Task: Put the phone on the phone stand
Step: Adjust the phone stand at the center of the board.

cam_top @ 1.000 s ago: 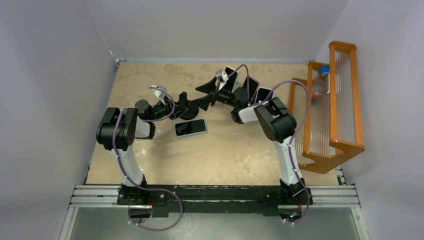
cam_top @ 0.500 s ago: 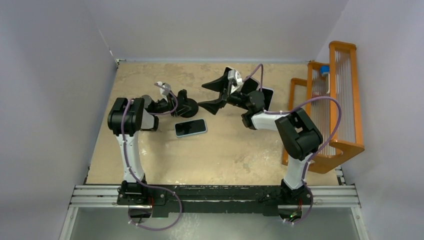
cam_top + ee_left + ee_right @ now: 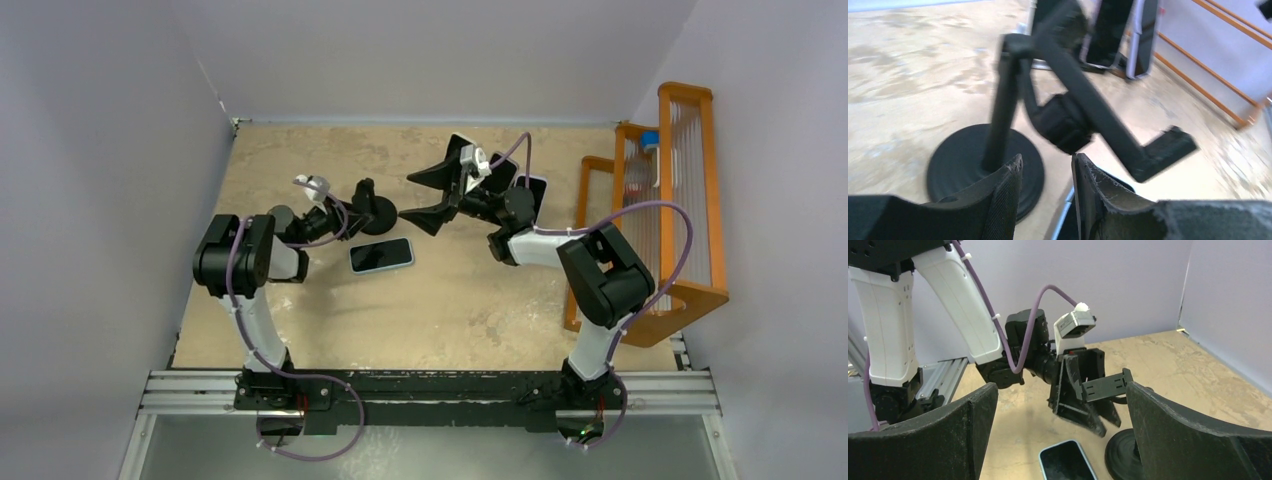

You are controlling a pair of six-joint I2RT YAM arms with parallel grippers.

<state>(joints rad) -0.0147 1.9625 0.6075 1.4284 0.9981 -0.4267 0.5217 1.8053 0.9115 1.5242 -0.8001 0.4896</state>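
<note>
Tan tabletop: left gripper, jaws narrowly apart on nothing, fronts the phone stand; right gripper gapes empty opposite. Unlifted, the phone lies flat just beside the left gripper. Stand-settling seems in hand; next, probably, an edgewise pickup.

The matte black phone stand with a round base sits on a sandy beige tabletop mottled with paler and browner patches. Just beside the stand lies the flat phone with a glossy black screen and a pale blue rim. On either side of the stand, the left arm and right arm are white with black joints and purple cables, while well apart from it an orange wooden rack with clear ribbed panels bears a small blue piece against pale lavender-grey walls.
</note>
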